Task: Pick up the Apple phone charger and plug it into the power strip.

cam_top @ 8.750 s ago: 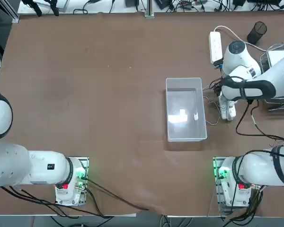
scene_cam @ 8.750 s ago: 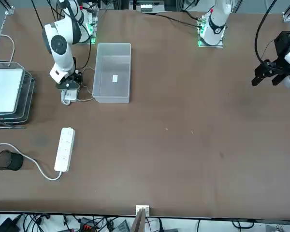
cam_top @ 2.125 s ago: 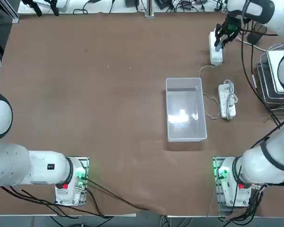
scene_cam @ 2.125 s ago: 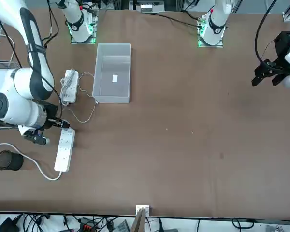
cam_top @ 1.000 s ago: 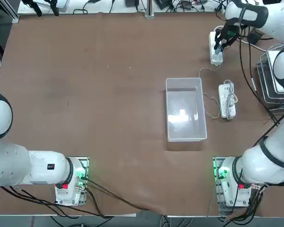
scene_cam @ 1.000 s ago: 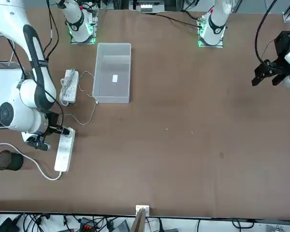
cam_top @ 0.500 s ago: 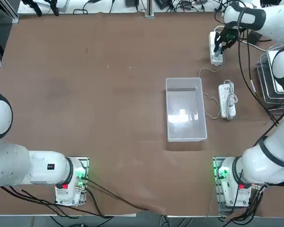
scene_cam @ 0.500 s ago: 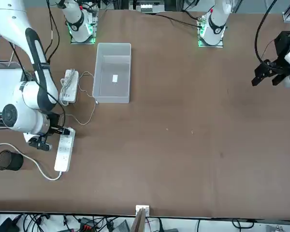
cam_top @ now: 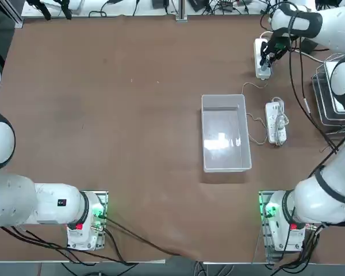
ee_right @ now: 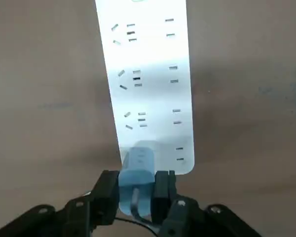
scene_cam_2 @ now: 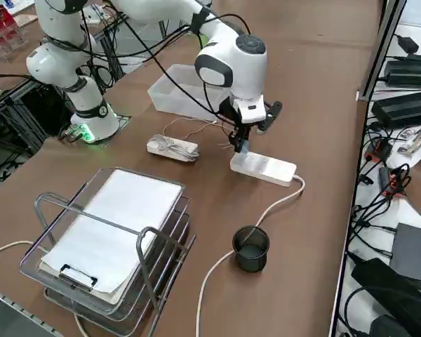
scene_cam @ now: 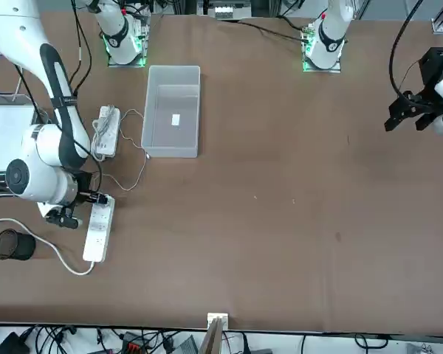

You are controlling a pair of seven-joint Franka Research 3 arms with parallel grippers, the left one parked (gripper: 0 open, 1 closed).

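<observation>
Right wrist view: your right gripper [ee_right: 140, 195] is closed on the Apple phone charger [ee_right: 137, 170], which sits between the two fingers and projects past their tips, over one end of the power strip [ee_right: 150, 89]; whether it is seated cannot be determined. Right side view: the fingers point down at the strip's end, away from its white cord [scene_cam_2: 214, 265]. Front view: the gripper is over the top end of the power strip.

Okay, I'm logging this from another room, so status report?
Right gripper shut on charger, over power strip's end. Charger's cable trails between fingers. Nothing blocking visible sockets.
</observation>
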